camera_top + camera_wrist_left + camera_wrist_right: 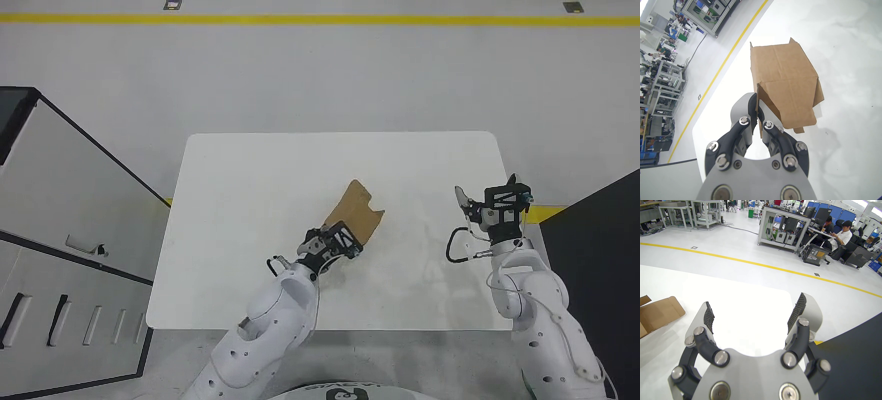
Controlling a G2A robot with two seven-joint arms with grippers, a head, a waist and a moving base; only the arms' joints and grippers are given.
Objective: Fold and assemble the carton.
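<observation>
I count one carton (355, 212) and one white table (250, 190). Two grippers in my feeds: one left gripper (756, 108), one right gripper (755, 311). Off-table I see one grey cabinet (60, 190), one dark panel (600, 225), one yellow floor line (320, 18), two small floor plates (172, 5).

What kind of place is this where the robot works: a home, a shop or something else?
Probably an industrial lab or workshop hall. A yellow line crosses the pale floor, a metal rack holds equipment and cables, and the carton is handled over a plain white table.
</observation>
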